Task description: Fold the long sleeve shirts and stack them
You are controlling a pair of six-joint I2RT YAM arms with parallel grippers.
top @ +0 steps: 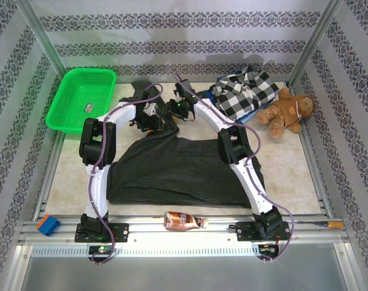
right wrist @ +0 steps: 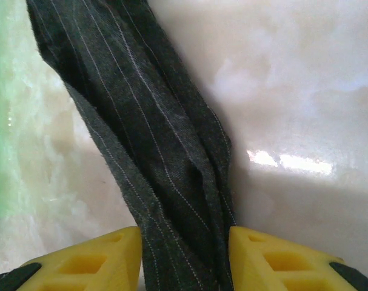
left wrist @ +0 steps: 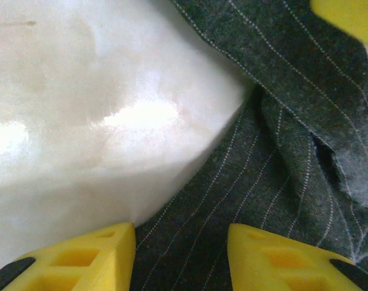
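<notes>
1. Charcoal pinstriped shirt is lying spread across the middle of the table, its far edge bunching up by both grippers.
2. Right gripper is part open around a twisted strip of that shirt, with cloth filling the gap between its fingers.
3. Left gripper is straddling shirt cloth; I cannot tell whether it is clamping.
4. Checked shirt is sitting far right, beside the teddy bear.
</notes>
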